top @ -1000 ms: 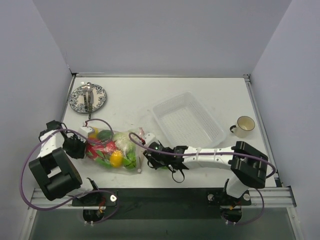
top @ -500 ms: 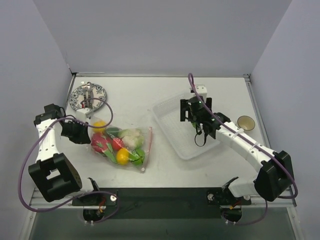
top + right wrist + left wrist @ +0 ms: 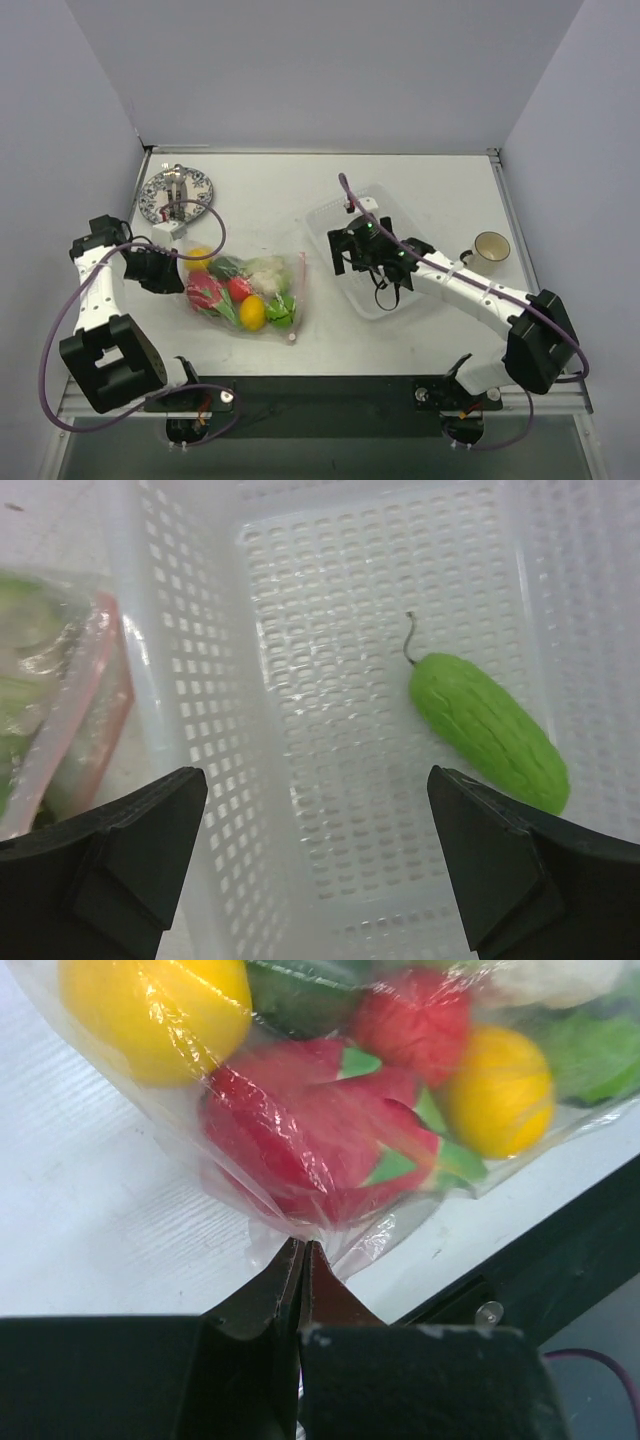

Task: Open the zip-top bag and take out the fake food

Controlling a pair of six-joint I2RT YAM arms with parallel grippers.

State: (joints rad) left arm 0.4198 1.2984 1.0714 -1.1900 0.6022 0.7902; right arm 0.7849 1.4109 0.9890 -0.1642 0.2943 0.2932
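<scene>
The left gripper (image 3: 302, 1250) pinches a fold of the soft, slippery zip-top bag (image 3: 215, 315) lying front-left with fake food (image 3: 252, 312) inside, probably best taken at its zip strip (image 3: 299, 285), while the right gripper (image 3: 320, 880) hangs spread above the tray (image 3: 330, 680) and its green pod (image 3: 487, 730)

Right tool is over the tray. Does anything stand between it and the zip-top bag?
Only the tray wall nearest the bag lies between the open right tool and the zip-top bag. The tool seems to hover above the tray, so it could probably pass over that wall. Nothing else visible is in the way.
</scene>
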